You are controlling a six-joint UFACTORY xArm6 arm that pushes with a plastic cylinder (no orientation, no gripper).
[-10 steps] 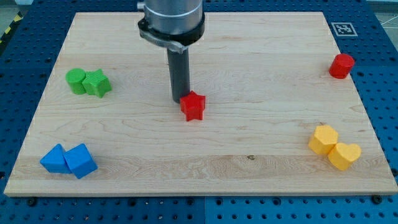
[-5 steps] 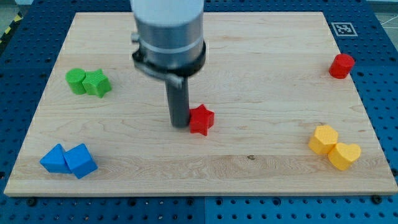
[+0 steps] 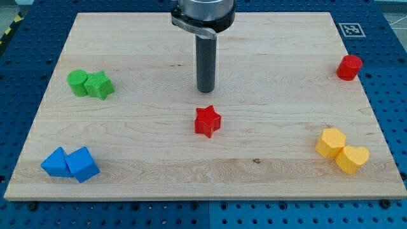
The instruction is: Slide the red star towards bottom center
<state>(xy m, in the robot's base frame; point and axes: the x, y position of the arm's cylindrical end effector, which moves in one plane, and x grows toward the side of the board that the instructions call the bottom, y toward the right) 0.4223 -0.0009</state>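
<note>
surface: a pale wooden board (image 3: 191, 165) lying on a blue perforated table (image 3: 394, 95), with a small black-and-white marker tag (image 3: 351, 30) at the board's top right corner.
red star block: the small red star-shaped block (image 3: 207, 121) sits near the board's middle, a little above the bottom-centre area it should reach.
my tip: my tip (image 3: 205, 91) rests on the board directly toward the view's top from the red star, near it but apart, with bare wood between.
claw: there is none; the arm ends in a plain dark rod, so nothing opens, closes or grips.
other blocks: two green blocks (image 3: 90, 84) touching at the view's left, two blue blocks (image 3: 70, 164) touching at bottom left, a red cylinder-like block (image 3: 349, 67) at the right, two yellow blocks (image 3: 342, 151) touching at lower right.
risk: a push landing off the star's centre would likely spin it or let it slip sideways past the rod, drifting off line.
orientation: the star has no clear long axis; one point faces roughly the view's top, toward my tip.
</note>
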